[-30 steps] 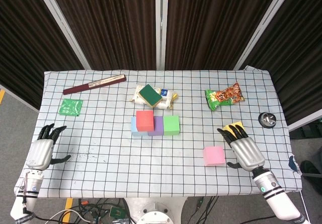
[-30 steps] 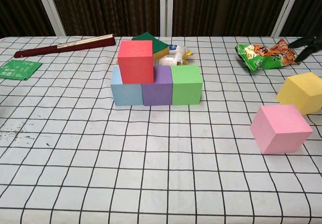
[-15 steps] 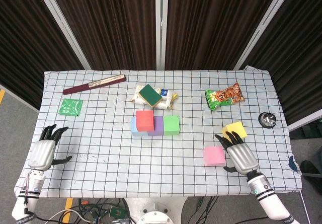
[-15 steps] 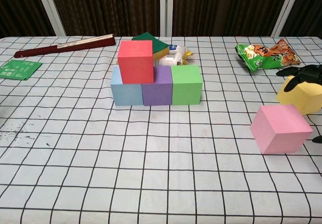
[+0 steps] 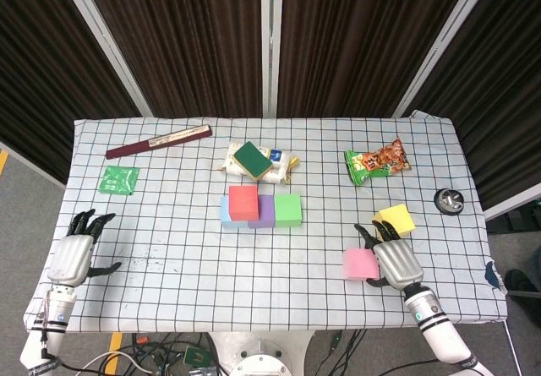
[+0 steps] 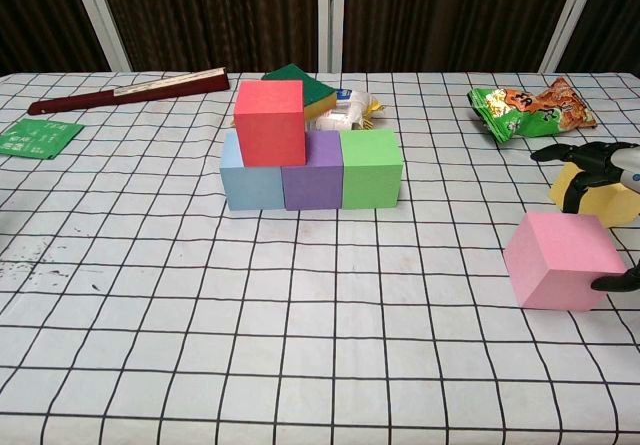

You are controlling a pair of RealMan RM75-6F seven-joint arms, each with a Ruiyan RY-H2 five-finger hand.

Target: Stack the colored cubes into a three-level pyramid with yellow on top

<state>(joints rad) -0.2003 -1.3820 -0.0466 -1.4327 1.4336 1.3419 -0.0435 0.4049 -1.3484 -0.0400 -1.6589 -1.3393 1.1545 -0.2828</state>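
Pink cube (image 6: 562, 259) sat on the tabletop (image 5: 169, 232), right of the base row under the red cube (image 5: 243, 202). Over the last second the right robot hand (image 5: 394, 260) had slid beside it, fingers spread, grasping nothing; a pickup looked imminent. The left robot hand (image 5: 76, 253) rested unclenched.

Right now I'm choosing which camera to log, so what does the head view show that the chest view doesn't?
Only the head view shows the left hand, open near the table's edge, and the round black object.

Only the chest view shows the side faces of the blue cube.

Both show the red cube on the bottom row, the pink cube, the yellow cube and the right hand beside the pink cube.
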